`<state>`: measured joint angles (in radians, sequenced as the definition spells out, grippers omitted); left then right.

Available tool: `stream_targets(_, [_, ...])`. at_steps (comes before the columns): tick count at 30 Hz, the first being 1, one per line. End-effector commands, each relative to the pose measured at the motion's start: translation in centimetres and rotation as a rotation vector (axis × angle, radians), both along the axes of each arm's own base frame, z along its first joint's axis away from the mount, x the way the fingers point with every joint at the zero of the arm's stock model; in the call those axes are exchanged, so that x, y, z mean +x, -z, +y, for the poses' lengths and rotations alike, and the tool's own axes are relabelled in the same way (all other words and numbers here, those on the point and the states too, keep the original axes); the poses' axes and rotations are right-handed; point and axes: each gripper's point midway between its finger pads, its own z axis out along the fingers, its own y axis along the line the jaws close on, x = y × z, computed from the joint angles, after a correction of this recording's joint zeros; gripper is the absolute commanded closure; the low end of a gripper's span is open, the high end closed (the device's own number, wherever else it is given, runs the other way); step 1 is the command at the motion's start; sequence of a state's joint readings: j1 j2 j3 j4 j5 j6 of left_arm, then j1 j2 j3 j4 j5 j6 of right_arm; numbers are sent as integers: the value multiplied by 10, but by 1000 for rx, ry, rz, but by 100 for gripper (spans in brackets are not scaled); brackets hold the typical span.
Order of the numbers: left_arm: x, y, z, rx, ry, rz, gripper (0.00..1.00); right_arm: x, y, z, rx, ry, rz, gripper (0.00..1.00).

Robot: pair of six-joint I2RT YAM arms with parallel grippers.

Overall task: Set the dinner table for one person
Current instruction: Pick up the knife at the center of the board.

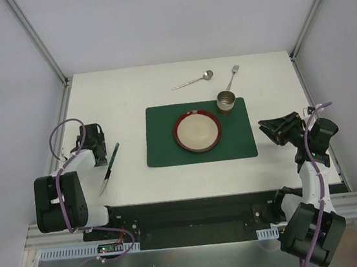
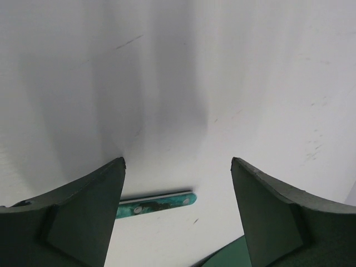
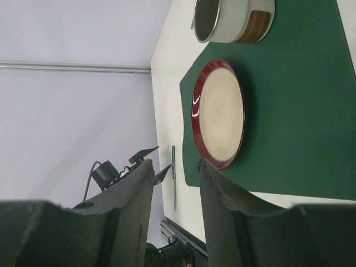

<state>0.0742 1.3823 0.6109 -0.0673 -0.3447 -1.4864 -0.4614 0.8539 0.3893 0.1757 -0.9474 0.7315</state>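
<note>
**Overhead and wrist views of the setting.** The dinner table (image 1: pixel 121 95), a large flat white rectangular tabletop with a matte surface, is shown filling the workspace ahead of both arm bases. It is edged by metal frame rails.

A dark green rectangular placemat (image 1: pixel 164 151), thin and flat, is laid at its centre. On the mat is set a round shallow plate with a glossy red rim and a cream centre (image 1: pixel 198 132). A short cylindrical metal cup with a brownish band near its base (image 1: pixel 226 101) is stood at the mat's far right corner.

On the bare table beyond the mat are laid a slender metal spoon (image 1: pixel 193 81) and a small metal fork (image 1: pixel 233 76), apart from each other. A thin knife with a mottled green handle and a metal blade (image 1: pixel 109 169) is laid on the bare table left of the mat.

The left gripper (image 2: pixel 178 164) is held just beside the knife's handle. Its dark wedge-shaped fingers (image 2: pixel 83 211) are spread wide, and nothing is gripped. The right gripper (image 3: pixel 175 164) is held right of the mat. Its fingers (image 3: pixel 222 206) are parted by a moderate gap, in which nothing is held.
</note>
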Motion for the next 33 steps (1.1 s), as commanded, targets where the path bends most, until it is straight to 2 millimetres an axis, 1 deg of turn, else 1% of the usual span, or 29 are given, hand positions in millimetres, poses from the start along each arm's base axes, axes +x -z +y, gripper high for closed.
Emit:
stream_targets(1, [-42, 12, -15, -9, 174, 212, 23, 4, -25, -4, -45, 6, -84, 59])
stream_targets(2, [-37, 5, -19, -16, 210, 205, 24, 4, -25, -4, -45, 6, -85, 59])
stream_targets(3, [-47, 6, -20, -6, 256, 262, 24, 4, -26, -4, -47, 5, -87, 59])
stream_targets(4, [-48, 4, -20, -4, 275, 283, 24, 4, -28, -4, -48, 7, -92, 59])
stream_targets(5, [-43, -3, -20, 4, 296, 288, 25, 4, -29, -4, -46, 6, -94, 59])
stream_targets(7, [-55, -2, -19, 21, 357, 388, 27, 3, -31, -2, -43, 0, -101, 59])
stream_targets(8, [-47, -10, -19, 28, 375, 385, 27, 3, -32, -2, -44, 0, -104, 59])
stream_targets(9, [-47, -10, -18, 46, 429, 412, 28, 2, -31, 0, -37, -2, -102, 60])
stream_targets(10, [-53, -4, -19, 34, 450, 468, 29, 1, -31, 0, -34, -4, -103, 60])
stream_targets(11, [-46, -8, -20, 51, 515, 469, 30, 1, -32, 0, -35, -2, -108, 60])
stream_targets(12, [-45, -7, -24, 30, 549, 479, 33, 2, -33, 1, -35, -3, -112, 60])
stream_targets(13, [-48, -1, -26, 12, 568, 517, 34, 1, -32, 1, -32, -3, -111, 60])
stream_targets(14, [-44, -1, -28, 15, 613, 520, 34, 1, -34, 1, -33, -4, -115, 60])
stream_targets(16, [-45, 3, -32, -9, 649, 535, 35, 1, -35, 2, -29, -7, -118, 60])
stream_targets(18, [-46, 3, -31, 3, 678, 541, 36, 2, -37, 3, -31, -9, -122, 60])
stream_targets(21, [-49, -2, -29, 41, 705, 527, 36, 3, -37, 3, -34, -11, -126, 60])
stream_targets(22, [-48, -10, -27, 67, 709, 504, 36, 3, -38, 3, -32, -10, -125, 60])
stream_targets(23, [-50, -12, -26, 76, 712, 498, 35, 3, -38, 3, -34, -11, -126, 59])
stream_targets(24, [-47, -16, -26, 97, 729, 474, 35, 3, -38, 3, -33, -14, -126, 60])
stream_targets(25, [-45, -24, -26, 117, 733, 445, 35, 3, -38, 3, -35, -14, -128, 60])
stream_targets(29, [-38, -37, -27, 164, 797, 390, 34, 3, -39, 5, -32, -22, -129, 60])
stream_targets(30, [-38, -38, -29, 164, 829, 388, 34, 3, -40, 7, -31, -26, -132, 60])
stream_targets(33, [-38, -29, -33, 138, 864, 410, 36, 3, -42, 8, -30, -30, -136, 59])
